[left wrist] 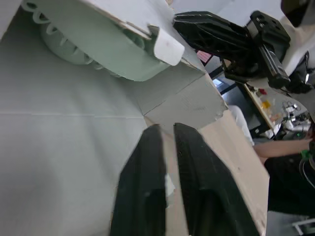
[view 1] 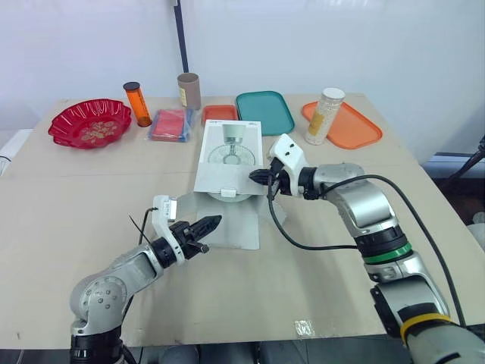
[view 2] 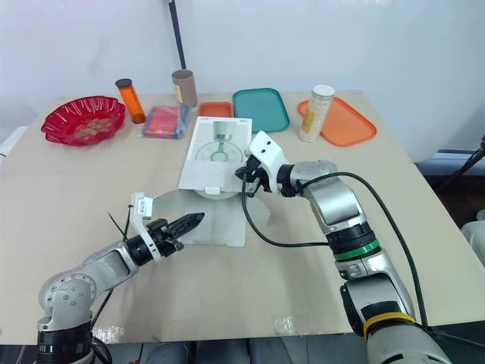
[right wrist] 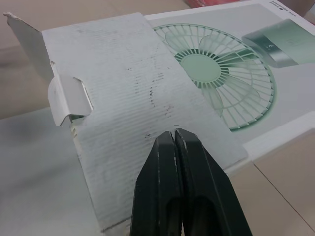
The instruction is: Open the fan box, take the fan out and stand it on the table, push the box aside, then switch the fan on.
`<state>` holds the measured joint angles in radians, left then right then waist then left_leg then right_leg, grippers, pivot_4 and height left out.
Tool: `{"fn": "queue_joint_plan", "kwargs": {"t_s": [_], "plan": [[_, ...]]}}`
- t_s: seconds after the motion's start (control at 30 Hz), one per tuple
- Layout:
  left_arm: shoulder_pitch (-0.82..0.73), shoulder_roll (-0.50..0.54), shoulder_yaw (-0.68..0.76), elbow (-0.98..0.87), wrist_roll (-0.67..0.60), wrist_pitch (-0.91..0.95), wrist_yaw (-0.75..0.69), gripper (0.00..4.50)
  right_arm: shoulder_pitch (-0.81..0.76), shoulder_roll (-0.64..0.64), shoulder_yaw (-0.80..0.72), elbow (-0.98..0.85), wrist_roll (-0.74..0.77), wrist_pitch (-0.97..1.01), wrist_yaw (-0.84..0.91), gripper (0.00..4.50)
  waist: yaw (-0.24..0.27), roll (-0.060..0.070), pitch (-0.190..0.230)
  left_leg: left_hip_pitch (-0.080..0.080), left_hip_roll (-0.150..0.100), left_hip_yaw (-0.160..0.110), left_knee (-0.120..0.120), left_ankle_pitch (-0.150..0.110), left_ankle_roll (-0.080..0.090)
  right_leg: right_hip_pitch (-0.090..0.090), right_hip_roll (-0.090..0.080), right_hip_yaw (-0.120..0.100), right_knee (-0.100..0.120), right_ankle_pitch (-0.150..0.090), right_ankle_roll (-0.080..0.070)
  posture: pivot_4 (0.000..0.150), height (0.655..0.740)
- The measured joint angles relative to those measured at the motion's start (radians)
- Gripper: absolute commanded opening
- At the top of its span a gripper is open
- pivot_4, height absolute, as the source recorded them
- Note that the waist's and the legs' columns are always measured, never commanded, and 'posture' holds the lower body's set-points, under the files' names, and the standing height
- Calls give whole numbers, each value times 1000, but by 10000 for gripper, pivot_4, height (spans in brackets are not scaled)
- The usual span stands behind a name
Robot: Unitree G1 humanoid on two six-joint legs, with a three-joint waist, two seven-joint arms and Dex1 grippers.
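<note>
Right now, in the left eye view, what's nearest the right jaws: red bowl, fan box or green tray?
1. fan box, right by the jaws of the right gripper.
2. green tray, behind the box, middle back.
3. red bowl, far back left corner.

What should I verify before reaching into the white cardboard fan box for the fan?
1. White cardboard fan box has its flap open toward the robot: ok.
2. Pale green plastic fan shows in the opening: ok.
3. Right gripper open for a grasp: not ok, shut.
4. Left gripper close to the opening: ok.
5. Fan's switch located: cannot tell.
</note>
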<state>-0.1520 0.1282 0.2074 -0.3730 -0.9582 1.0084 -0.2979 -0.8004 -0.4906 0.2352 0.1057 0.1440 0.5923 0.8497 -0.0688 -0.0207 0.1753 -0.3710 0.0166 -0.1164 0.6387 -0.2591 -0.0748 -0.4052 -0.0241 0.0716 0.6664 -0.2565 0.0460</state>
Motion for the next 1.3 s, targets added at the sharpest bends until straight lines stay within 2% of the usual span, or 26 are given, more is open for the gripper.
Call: {"fn": "queue_joint_plan", "kwargs": {"t_s": [0.03,0.1,0.3,0.6,1.3], "plan": [[-5,-7,-4,19,0,-5,8,16294,-2,-2,0,1,-3,-3,1,0,1,0,0,0,0,0,0,0,0,0,0,0,0,0,0,1500,7400],[-25,-36,4,62,-8,-10,24,23865,-6,-8,0,9,-6,-6,4,0,1,0,0,0,0,0,0,0,0,0,0,0,0,0,0,1500,7400],[-80,-77,37,165,-60,-19,58,23865,-16,-10,0,14,-12,-7,8,0,0,0,0,0,0,0,0,0,0,0,0,0,0,0,0,1500,7400],[-95,-144,52,226,-126,-35,76,23865,-17,-20,0,14,-19,-7,15,0,1,0,0,0,0,0,0,0,-1,0,0,0,0,0,0,1500,7400],[-150,-195,85,326,-201,-70,147,23865,-21,-24,0,12,-32,-5,19,0,2,0,0,0,0,0,0,1,-1,0,0,0,0,0,0,1500,7400]]}}
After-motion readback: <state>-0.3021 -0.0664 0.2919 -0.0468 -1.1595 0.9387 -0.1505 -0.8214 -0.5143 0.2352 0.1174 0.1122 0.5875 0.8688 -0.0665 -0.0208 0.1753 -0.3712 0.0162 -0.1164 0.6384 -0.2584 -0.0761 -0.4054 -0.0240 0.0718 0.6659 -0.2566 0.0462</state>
